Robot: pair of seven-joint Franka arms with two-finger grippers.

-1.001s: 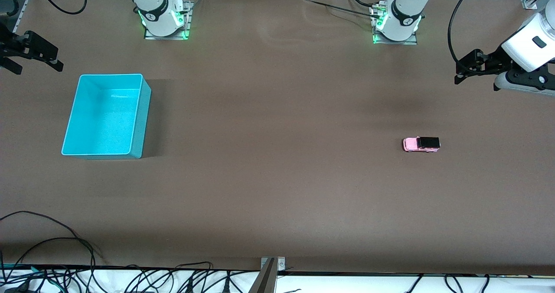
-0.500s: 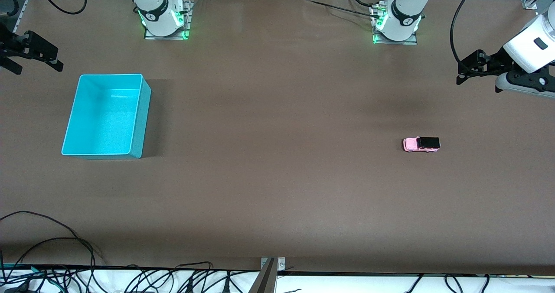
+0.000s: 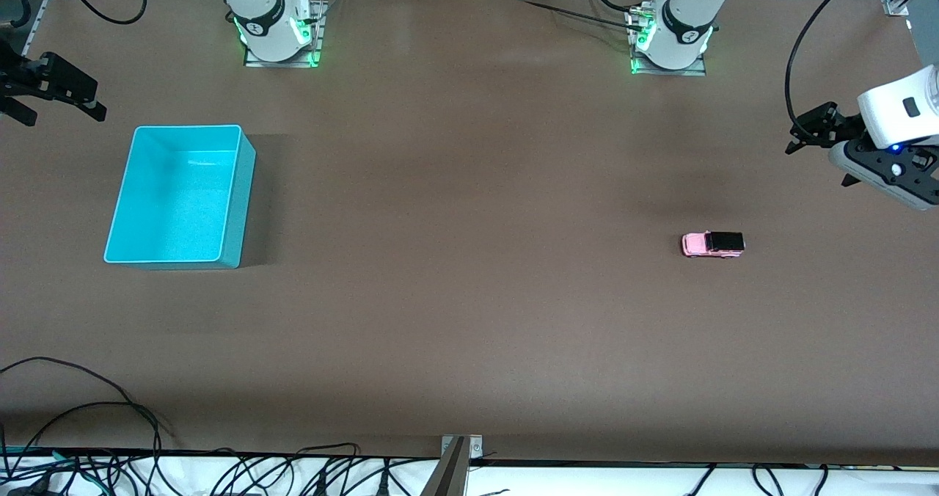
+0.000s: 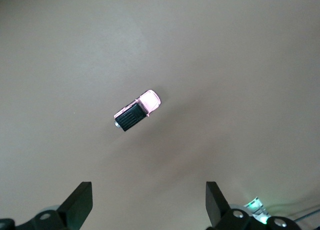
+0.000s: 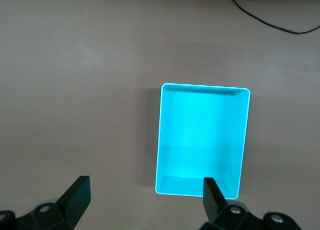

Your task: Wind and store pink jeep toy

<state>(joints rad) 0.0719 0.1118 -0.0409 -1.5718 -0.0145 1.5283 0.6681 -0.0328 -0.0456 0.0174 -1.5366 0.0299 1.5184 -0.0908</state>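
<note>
Front view gives me the whole brown table (image 3: 469,298). I see the pink jeep toy (image 3: 713,244) standing on its wheels toward the left arm's end, alone on the bare surface, its black roof at the end pointing toward the table edge there. The turquoise bin (image 3: 242,195) sits well apart from it at the right arm's end, with nothing inside that I can make out.

My left gripper (image 3: 818,133) hangs in the air over the table's edge at its own end, not touching the jeep. In the left wrist view its two fingers (image 4: 80,202) stand wide apart with nothing between them, and the jeep (image 4: 137,110) lies on the table past them.

My right gripper (image 3: 51,89) waits in the air at the opposite end of the table, near the bin's corner. In the right wrist view its fingers (image 5: 77,195) are likewise spread and hold nothing, and the bin (image 5: 167,140) sits below.
</note>
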